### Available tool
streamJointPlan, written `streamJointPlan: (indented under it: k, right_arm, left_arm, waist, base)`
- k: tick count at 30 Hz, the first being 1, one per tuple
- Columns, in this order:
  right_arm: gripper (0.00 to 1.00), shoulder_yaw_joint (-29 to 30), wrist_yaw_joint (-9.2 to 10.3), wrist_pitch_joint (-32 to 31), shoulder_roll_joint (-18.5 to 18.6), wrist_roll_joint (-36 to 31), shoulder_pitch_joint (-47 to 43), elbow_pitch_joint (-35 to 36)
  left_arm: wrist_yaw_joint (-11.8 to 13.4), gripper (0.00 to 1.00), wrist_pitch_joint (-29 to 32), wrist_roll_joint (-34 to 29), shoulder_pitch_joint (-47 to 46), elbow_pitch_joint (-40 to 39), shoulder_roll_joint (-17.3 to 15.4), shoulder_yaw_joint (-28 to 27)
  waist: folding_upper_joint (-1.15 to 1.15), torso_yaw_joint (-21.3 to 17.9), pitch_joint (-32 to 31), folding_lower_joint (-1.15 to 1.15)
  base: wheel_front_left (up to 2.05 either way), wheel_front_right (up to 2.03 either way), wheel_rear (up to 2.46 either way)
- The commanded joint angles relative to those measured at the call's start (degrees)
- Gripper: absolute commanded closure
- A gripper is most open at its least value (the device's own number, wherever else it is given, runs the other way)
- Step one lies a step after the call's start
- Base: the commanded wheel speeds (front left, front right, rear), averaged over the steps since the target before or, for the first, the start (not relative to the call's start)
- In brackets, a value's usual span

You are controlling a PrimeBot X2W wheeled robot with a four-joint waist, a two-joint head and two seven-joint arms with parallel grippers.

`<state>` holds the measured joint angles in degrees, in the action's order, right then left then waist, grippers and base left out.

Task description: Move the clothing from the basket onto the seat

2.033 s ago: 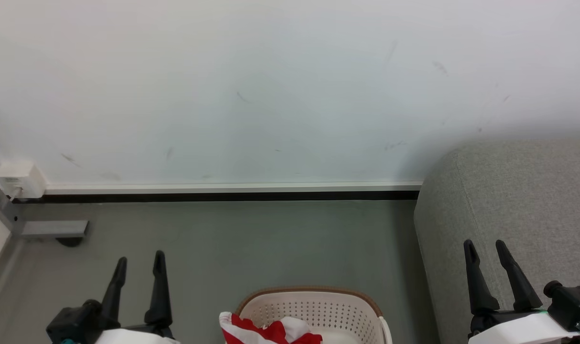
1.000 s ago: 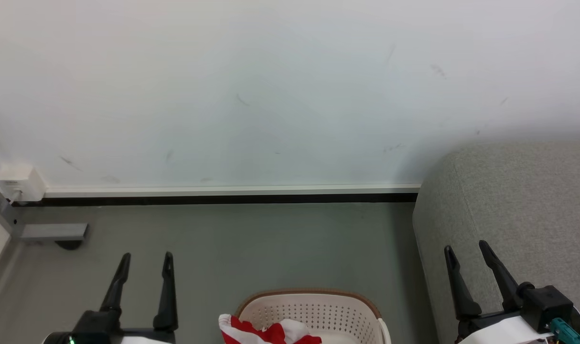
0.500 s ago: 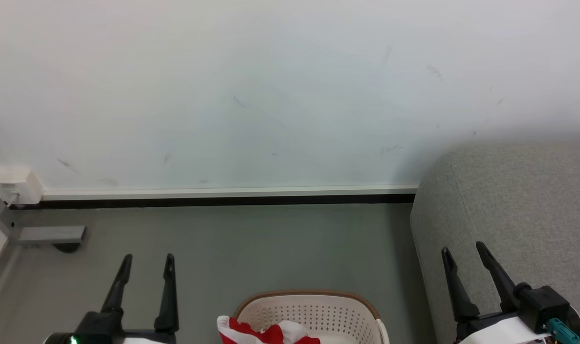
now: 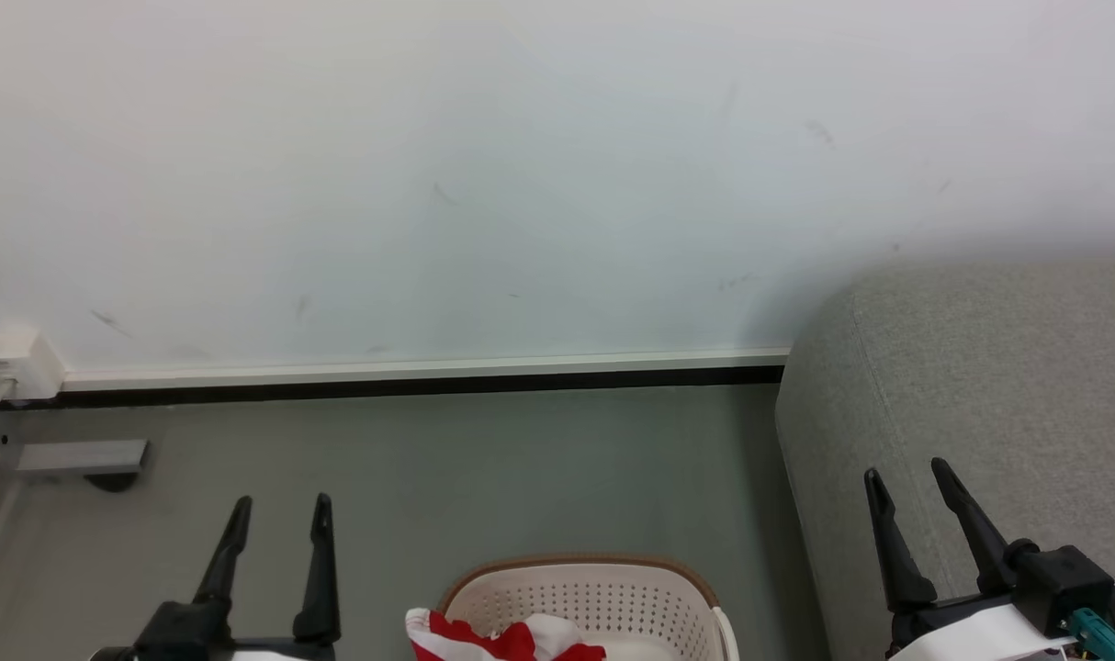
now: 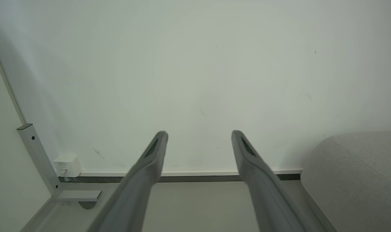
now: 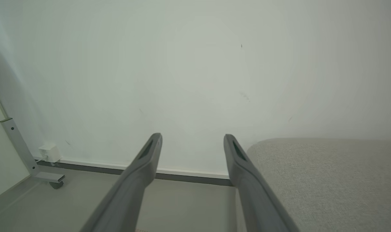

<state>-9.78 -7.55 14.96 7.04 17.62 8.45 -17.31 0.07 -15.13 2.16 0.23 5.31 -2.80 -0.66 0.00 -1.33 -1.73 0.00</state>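
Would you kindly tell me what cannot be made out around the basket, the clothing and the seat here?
Basket, head view: the bottom edge cuts off its near part.
Clothing, head view: cut by the same edge; how many garments cannot be told.
Seat, head view: runs off the right edge, so its full extent is hidden.
White box at the wall, head view: cut by the left edge, too small to identify.

Bare floor (image 4: 447, 459) lies open from the basket (image 4: 576, 559) toward 12 o'clock — until the wall (image 4: 521, 184). The seat (image 4: 980, 386) blocks 3 o'clock; a metal foot (image 4: 80, 455) stands at 10 o'clock.
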Motion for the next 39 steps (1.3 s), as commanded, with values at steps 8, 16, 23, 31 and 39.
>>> streamJointPlan:
  k: [8,16,23,31,39]
  right_arm:
    - [0.0,0.7,0.12,0.2,0.4,0.1,0.9,1.5]
    - [0.0,3.2,0.12,0.2,0.2,-0.2,3.1,5.0]
    - [0.0,3.8,0.12,0.2,-0.5,-0.8,6.2,7.5]
    - [0.0,4.1,0.12,0.2,-1.3,-1.1,9.6,9.1]
    - [0.0,5.1,0.12,0.2,-2.1,-1.3,13.2,11.2]
  left_arm:
    - [-0.5,0.0,0.0,1.7,-1.8,1.1,-0.2,0.6]
    - [-2.2,0.0,0.0,2.3,-8.5,6.2,-0.2,1.5]
    - [-4.1,0.0,0.0,0.7,-15.9,15.7,-1.1,3.1]
    - [-5.9,0.0,0.0,0.1,-24.2,28.2,-2.7,5.3]
    - [-7.0,0.0,0.0,-3.4,-32.4,41.6,-6.2,11.0]
  waist:
    - [0.0,-2.8,2.6,0.0]
    - [0.0,-4.6,10.9,0.0]
    - [0.0,-6.6,18.6,0.0]
    - [0.0,-8.7,24.9,0.0]
    - [0.0,-11.2,31.2,0.0]
  base:
    - [0.0,0.0,0.0]
    - [0.0,0.0,0.0]
    - [0.0,0.0,0.0]
    - [0.0,0.0,0.0]
    - [0.0,0.0,0.0]
